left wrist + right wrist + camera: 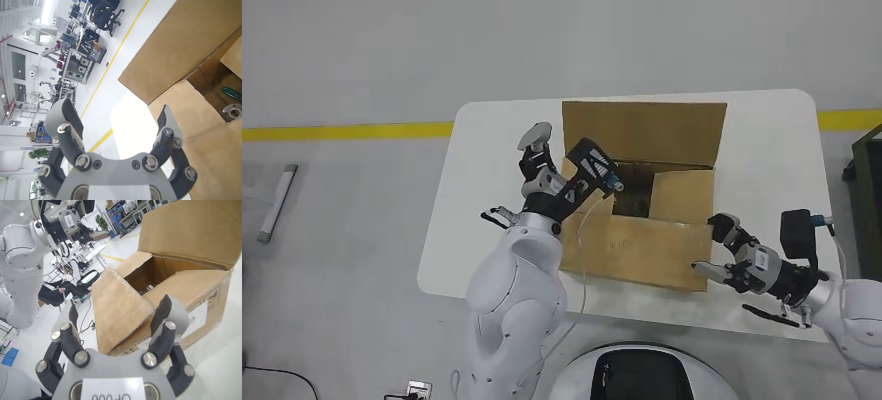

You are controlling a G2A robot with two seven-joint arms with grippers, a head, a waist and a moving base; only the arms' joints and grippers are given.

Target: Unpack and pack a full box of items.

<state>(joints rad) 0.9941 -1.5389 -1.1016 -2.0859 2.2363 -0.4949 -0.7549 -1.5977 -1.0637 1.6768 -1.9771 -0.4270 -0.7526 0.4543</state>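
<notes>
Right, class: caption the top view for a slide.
Left gripper and right gripper, both open, flank an opened cardboard box on a white table.

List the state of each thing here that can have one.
cardboard box, open at the top
far flap, standing upright
metal flange, lying inside the box
left gripper, jaws open, empty
right gripper, jaws open, empty
</notes>
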